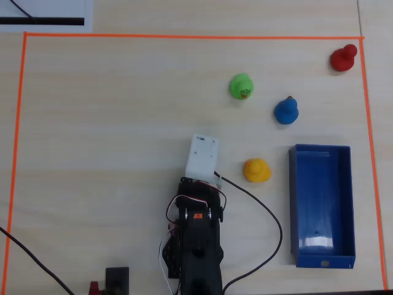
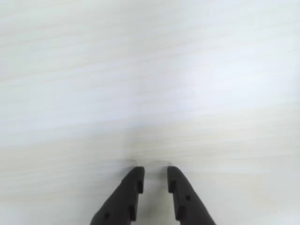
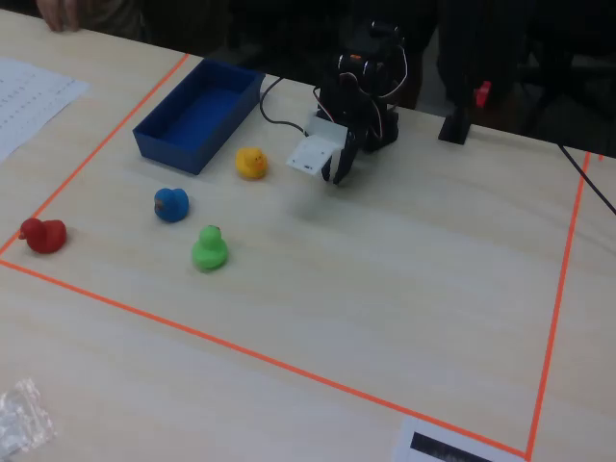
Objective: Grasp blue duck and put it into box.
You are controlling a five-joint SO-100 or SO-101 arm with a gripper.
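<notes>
The blue duck (image 1: 286, 111) stands on the pale wooden table, just above the box's upper end in the overhead view, and it also shows in the fixed view (image 3: 170, 204). The box (image 1: 293, 203) is a long blue tray at the right, empty; in the fixed view its near wall (image 3: 173, 151) lies at the upper left. My gripper (image 2: 154, 171) points at bare table, its jaws a narrow gap apart with nothing between them. In the overhead view it is hidden under the white camera mount (image 1: 202, 153), well left of the blue duck. In the fixed view the gripper (image 3: 334, 179) hangs low over the table.
A yellow duck (image 1: 256, 170) sits between the arm and the box. A green duck (image 1: 241, 86) is up-left of the blue one, and a red duck (image 1: 343, 58) is at the top right corner. Orange tape (image 1: 23, 123) frames the work area. A black cable (image 1: 270, 215) loops beside the arm.
</notes>
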